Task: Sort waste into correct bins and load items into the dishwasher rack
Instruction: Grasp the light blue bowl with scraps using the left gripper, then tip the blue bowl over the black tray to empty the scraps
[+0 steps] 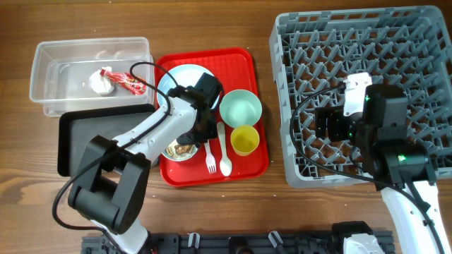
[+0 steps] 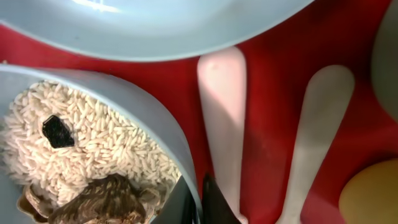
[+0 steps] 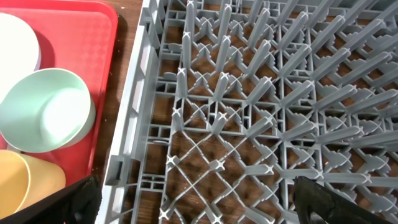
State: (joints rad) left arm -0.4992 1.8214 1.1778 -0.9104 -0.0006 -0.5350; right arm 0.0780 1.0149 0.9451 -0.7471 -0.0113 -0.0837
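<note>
One step in hand: left gripper (image 2: 198, 200) clamps the bowl (image 2: 134, 102) by its right rim on the red tray (image 1: 240, 60), and next it likely needs a level lift to tip the scraps (image 2: 93, 140) into the black tray (image 1: 78, 134); right gripper (image 3: 199, 199) hangs spread and empty over the rack (image 3: 249, 124).

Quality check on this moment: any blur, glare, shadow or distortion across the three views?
Overhead: evenly lit, sharp, mild reflections on the clear tub. Left wrist: rice in the bowl crisp, white utensil handles soft, a glare patch on the plate at top. Right wrist: rack sharp, pegs splayed by the wide lens.
</note>
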